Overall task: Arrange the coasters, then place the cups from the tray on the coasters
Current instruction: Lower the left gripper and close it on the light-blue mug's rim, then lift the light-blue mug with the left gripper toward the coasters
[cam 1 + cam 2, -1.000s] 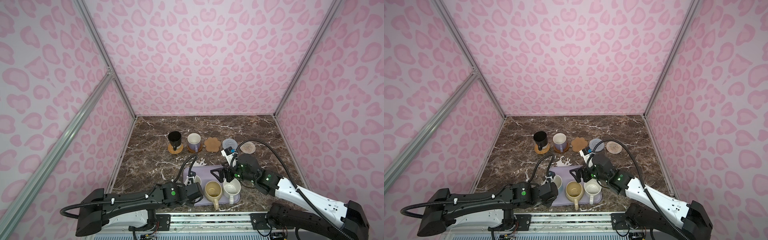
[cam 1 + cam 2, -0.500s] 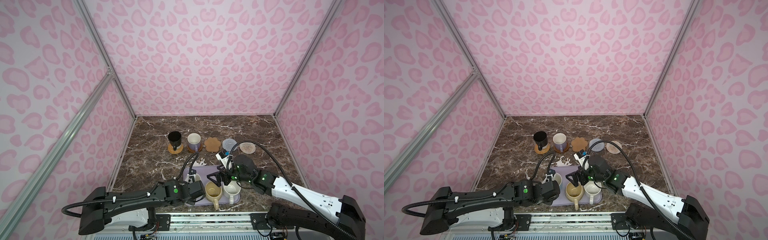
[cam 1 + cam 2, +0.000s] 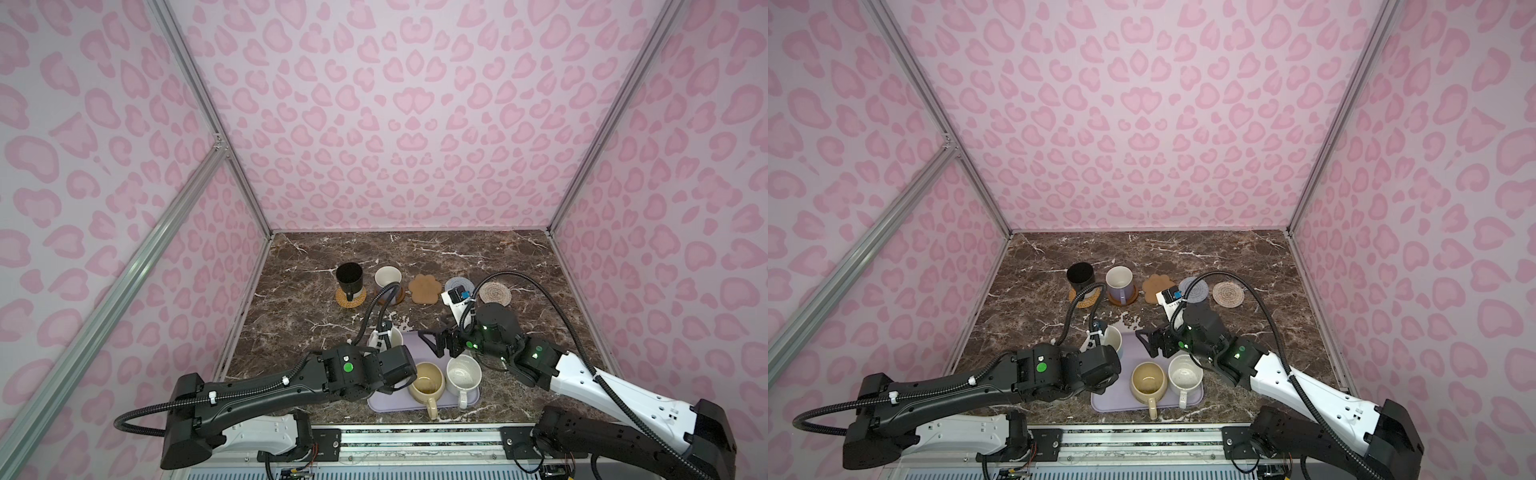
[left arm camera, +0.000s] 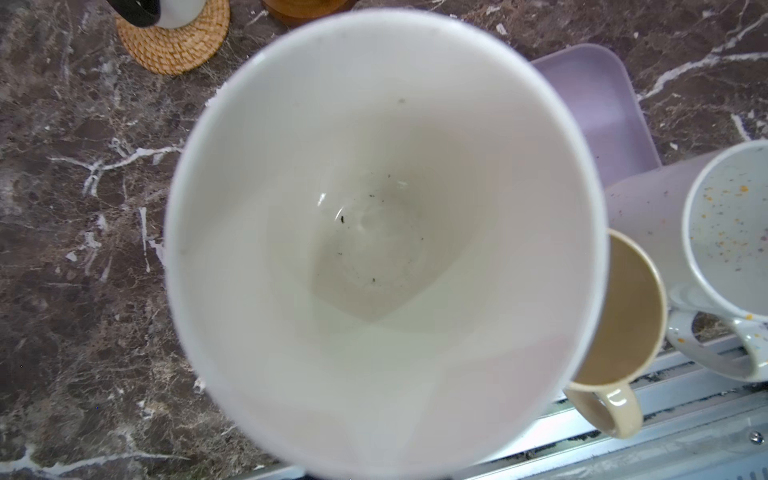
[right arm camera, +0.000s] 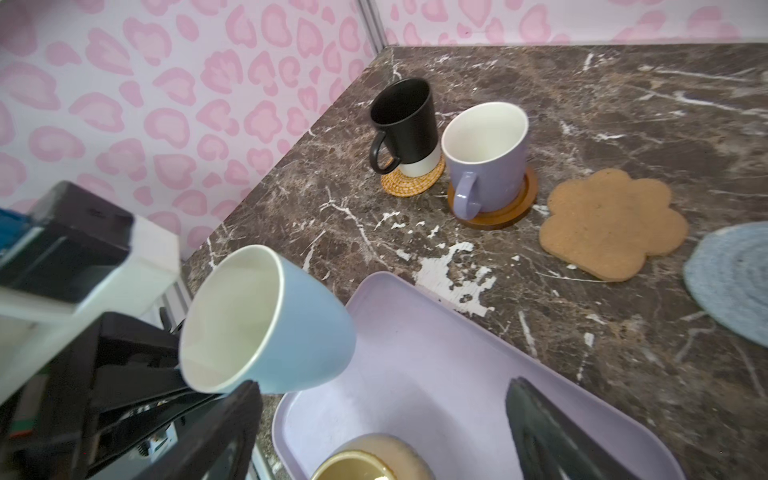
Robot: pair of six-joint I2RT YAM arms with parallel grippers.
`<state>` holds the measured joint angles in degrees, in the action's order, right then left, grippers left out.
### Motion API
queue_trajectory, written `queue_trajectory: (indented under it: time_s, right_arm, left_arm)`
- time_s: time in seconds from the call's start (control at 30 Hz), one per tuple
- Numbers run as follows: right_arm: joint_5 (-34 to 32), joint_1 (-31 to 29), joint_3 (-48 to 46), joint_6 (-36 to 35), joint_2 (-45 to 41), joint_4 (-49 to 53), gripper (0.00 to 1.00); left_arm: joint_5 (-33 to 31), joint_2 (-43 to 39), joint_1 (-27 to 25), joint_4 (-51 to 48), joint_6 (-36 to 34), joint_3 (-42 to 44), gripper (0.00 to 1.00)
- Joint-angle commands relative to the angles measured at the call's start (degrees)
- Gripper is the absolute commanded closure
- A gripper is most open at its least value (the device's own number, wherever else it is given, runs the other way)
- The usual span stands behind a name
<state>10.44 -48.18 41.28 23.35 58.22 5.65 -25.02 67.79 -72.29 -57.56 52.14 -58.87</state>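
Note:
My left gripper (image 5: 168, 363) is shut on the light blue cup (image 3: 388, 337), which hangs tilted above the far left corner of the lavender tray (image 3: 384, 401); the cup's white inside (image 4: 382, 232) fills the left wrist view. The yellow-beige cup (image 3: 426, 378) and the speckled white cup (image 3: 463, 374) stand on the tray. My right gripper (image 5: 382, 395) is open over the tray's far side with nothing between its fingers. The black cup (image 3: 349, 276) stands on the rattan coaster (image 3: 351, 298). The lavender cup (image 3: 387, 277) stands on the dark brown coaster (image 3: 401, 296).
The paw-shaped coaster (image 3: 424, 288), the grey-blue coaster (image 3: 457, 284) and the cream woven coaster (image 3: 494, 293) lie bare in a row on the marble top. The right wrist camera covers part of the grey-blue one. Pink walls close in three sides, and a metal rail (image 3: 415, 434) runs along the near edge.
The left gripper has raised the light blue cup a little and moved it slightly away from the near edge. The right gripper has shifted slightly over the tray and stays open.

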Motion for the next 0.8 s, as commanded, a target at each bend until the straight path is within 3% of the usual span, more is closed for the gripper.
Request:
queue_trajectory:
  time_s: [0.0, 0.43, 0.77]
  right_arm:
    - [-0.34, 1.76, 0.97, -0.44, -0.38, -0.17, 0.07]
    - [1.49, 14.69, 0.66, 2.34, -1.87, 2.87, 0.06]
    - [6.64, 23.30, -1.61, 3.27, -1.23, 1.62, 0.06]
  left_arm:
    - [-3.11, 1.87, 0.85, -1.64, -2.48, -3.44, 0.97]
    - [-1.76, 14.84, 9.35, 3.50, -16.11, -21.84, 0.97]
    - [1.95, 28.64, 15.24, 5.03, -21.78, -35.02, 0.97]
